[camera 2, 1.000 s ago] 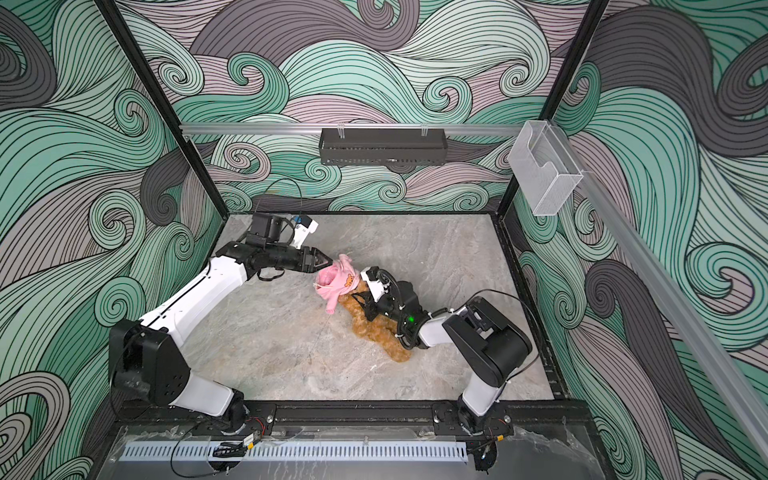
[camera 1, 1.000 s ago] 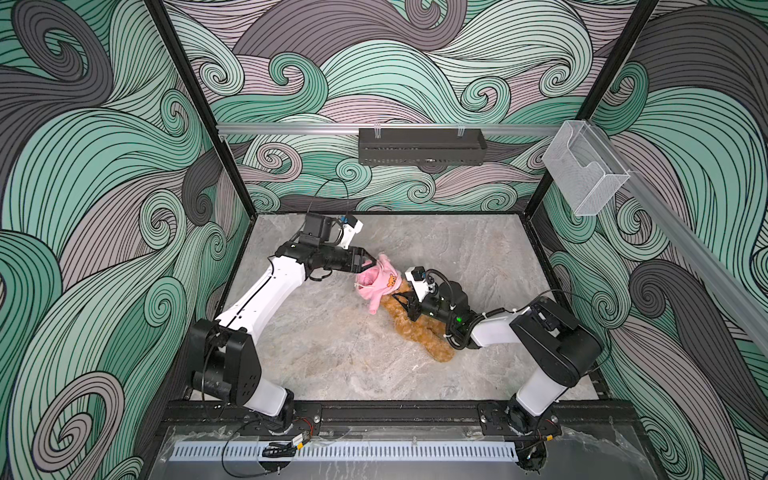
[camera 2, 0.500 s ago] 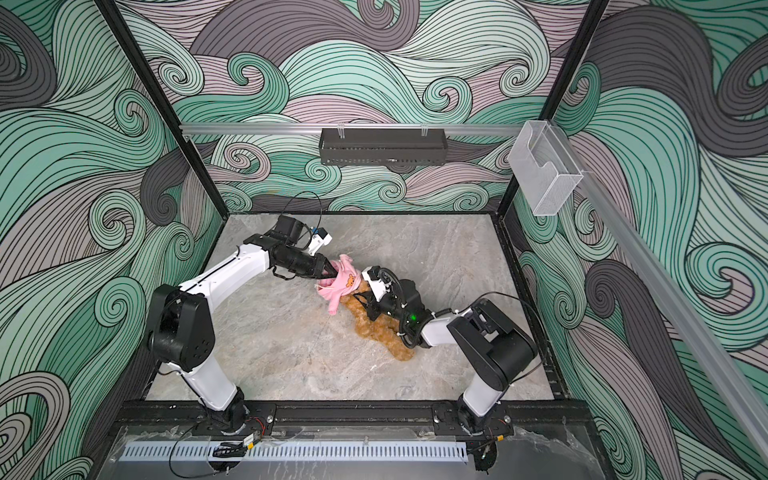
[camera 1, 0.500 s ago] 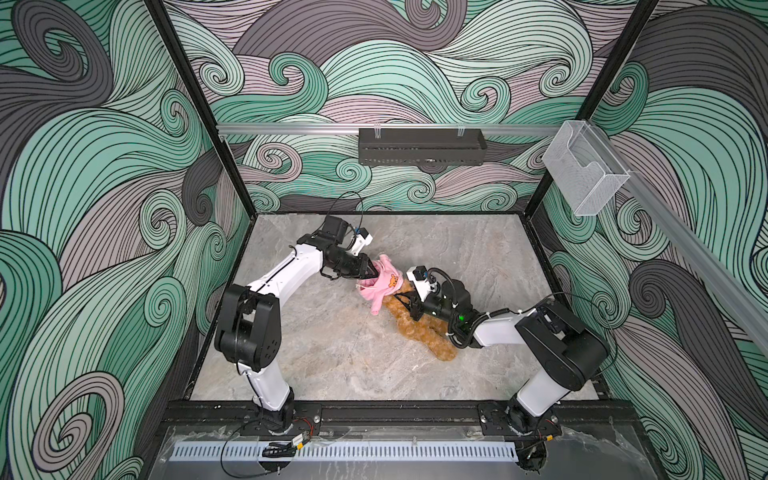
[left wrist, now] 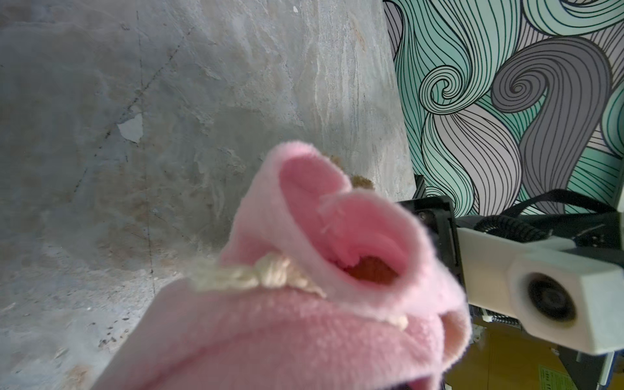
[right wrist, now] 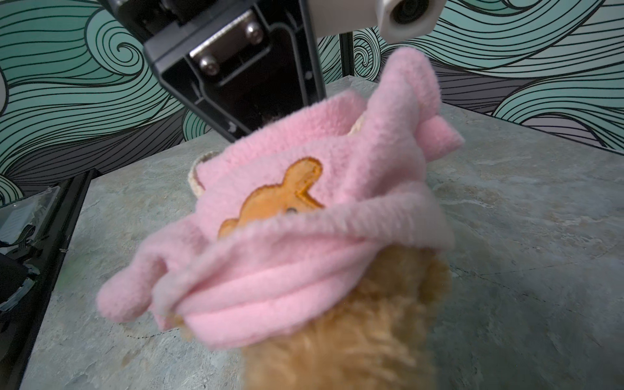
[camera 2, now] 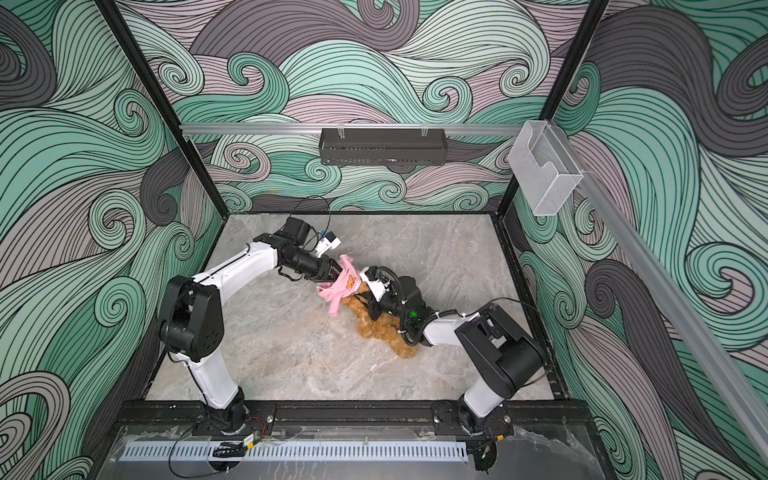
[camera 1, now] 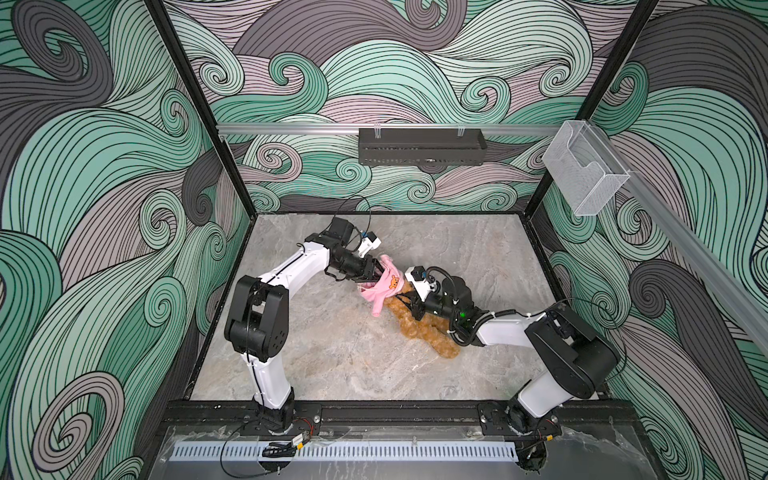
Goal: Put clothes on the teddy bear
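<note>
The teddy bear (camera 1: 424,332), golden-brown and curly-furred, lies mid-table in both top views (camera 2: 382,330), its head end under a pink fleece garment (camera 1: 380,289) with an orange bear patch. My left gripper (camera 1: 374,272) is pressed into the garment's far edge. In the left wrist view the garment (left wrist: 304,320) covers the jaws, so I cannot see how they stand. My right gripper (camera 1: 409,307) is shut on the teddy bear just below the garment. In the right wrist view, fur (right wrist: 354,337) fills the foreground and the garment (right wrist: 287,253) sits bunched over it.
The grey marble table (camera 1: 332,361) is walled by patterned panels. A black box (camera 1: 422,145) hangs on the back rail. A silver-white wire-mesh holder (camera 1: 584,172) is fixed at the right. A black frame rail (camera 1: 374,411) runs along the front edge.
My left arm has swung its shoulder and elbow forward, and its gripper has pushed slightly toward the bear with the garment. The right arm and the bear have hardly moved.
</note>
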Available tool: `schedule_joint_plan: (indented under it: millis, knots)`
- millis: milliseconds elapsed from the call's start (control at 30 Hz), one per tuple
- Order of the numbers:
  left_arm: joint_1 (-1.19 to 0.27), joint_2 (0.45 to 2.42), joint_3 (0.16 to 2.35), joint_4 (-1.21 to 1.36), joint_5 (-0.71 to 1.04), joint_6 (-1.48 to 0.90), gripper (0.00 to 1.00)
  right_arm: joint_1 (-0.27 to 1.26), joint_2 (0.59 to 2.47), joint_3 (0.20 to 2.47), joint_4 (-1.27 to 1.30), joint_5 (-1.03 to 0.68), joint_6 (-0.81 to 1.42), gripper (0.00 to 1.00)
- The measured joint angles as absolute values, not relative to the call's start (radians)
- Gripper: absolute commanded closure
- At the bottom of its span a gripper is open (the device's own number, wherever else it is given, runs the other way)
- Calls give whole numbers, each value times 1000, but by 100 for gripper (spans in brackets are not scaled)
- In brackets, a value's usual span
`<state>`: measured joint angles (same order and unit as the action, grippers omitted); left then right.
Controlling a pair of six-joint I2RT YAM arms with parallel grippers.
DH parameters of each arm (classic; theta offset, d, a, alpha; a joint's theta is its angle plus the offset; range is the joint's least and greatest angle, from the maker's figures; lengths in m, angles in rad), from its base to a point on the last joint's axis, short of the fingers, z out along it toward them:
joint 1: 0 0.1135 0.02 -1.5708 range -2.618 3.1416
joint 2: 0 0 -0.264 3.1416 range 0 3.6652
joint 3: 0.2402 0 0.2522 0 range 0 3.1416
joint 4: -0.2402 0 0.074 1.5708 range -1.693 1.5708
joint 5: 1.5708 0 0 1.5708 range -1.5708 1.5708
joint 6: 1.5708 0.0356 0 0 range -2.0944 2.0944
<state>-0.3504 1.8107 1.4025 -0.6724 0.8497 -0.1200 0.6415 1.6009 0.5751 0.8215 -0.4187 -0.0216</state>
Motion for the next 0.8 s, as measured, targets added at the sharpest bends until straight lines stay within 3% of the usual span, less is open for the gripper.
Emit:
schedule_joint_plan:
  millis: [367,567,700,800]
  knots:
    - [-381,1817,1385,-612,895,-168,54,630,1580,647,652,-454,-128,86]
    - [-393,1842,1359,-564,907,-194,72,627,1581,662,586,-445,-143,84]
    - [-395,1842,1310,-489,928,-234,78,630,1584,673,546,-406,-148,83]
    - [-395,1840,1281,-417,940,-273,90,632,1588,685,522,-356,-145,79]
